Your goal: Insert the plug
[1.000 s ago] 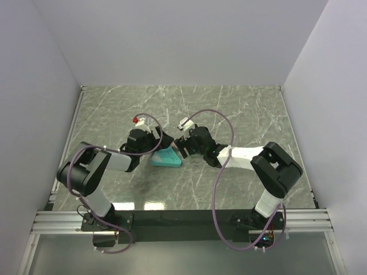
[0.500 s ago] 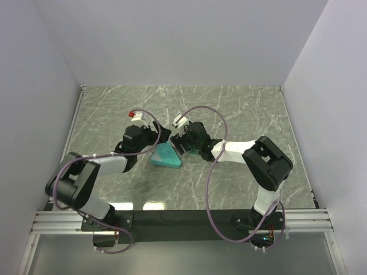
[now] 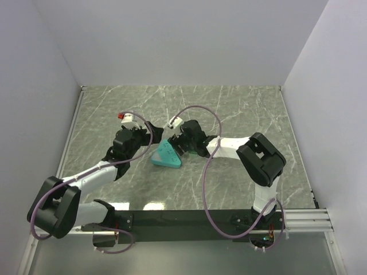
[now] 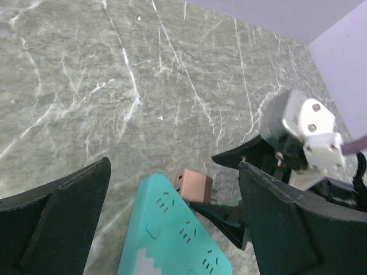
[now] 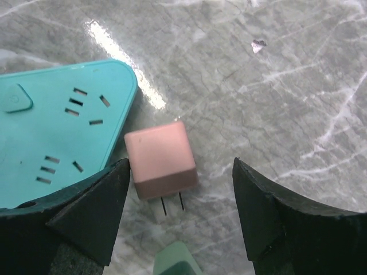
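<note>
Setting: a grey-green marbled surface [image 3: 241, 109], pale walls on three sides, two arms reaching in from the near edge towards the middle.

Power strip: a teal power strip [image 3: 166, 154] with rounded corners lies flat near the centre of the surface, between the two arms. Its top face shows several groups of dark socket slots [image 5: 86, 100].

Plug: a small pink cube-shaped plug [image 5: 161, 159] lies on its side on the surface, just beside a rounded corner of the power strip and not in any socket. Its two thin metal prongs [image 5: 172, 203] run level with the surface, away from the slots. In the overhead view the plug is too small and too hidden to make out.

Right gripper: the right gripper [image 5: 180, 166] is low over the surface, its black fingers [image 5: 86, 212] spread wide apart with the plug lying between them. The plug sits much nearer the finger on the power strip's side; whether it touches that finger cannot be told.

Left gripper: the left gripper [image 4: 175, 166] faces the right one from across the power strip. Its fingers [image 4: 63, 217] are also spread wide and grip nothing; the power strip and the plug show in the gap between them.

Cables: a purple cable [image 3: 206, 172] loops along each arm.
</note>
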`<state>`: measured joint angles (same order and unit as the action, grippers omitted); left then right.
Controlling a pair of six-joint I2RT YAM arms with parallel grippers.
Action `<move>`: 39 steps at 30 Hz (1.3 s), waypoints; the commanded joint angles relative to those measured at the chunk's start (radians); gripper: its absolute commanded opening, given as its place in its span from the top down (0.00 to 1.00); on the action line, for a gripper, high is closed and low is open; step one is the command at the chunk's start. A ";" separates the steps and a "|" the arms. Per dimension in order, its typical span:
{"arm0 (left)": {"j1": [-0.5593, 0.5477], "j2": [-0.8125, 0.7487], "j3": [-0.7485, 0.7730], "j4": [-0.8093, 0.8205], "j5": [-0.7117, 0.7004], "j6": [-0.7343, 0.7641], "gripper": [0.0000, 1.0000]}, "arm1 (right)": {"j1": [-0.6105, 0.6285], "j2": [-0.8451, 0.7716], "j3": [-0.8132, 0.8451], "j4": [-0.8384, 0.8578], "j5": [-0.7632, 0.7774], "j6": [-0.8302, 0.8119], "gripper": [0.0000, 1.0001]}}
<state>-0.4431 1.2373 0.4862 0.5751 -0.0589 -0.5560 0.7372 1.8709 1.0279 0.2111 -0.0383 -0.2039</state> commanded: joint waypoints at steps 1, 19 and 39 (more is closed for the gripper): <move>-0.003 -0.050 -0.015 -0.009 -0.019 0.028 0.01 | 0.005 0.034 0.063 -0.021 -0.027 -0.035 0.21; -0.003 -0.140 -0.057 0.002 0.050 0.064 0.01 | 0.008 0.125 0.187 -0.113 -0.141 -0.037 0.64; -0.023 -0.145 -0.144 0.261 0.309 0.136 0.01 | -0.105 -0.357 -0.117 0.210 -0.068 0.462 1.00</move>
<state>-0.4473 1.0832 0.3595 0.6846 0.1650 -0.4374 0.6296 1.5833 0.9295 0.3164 -0.1467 0.0738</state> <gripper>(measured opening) 0.995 0.522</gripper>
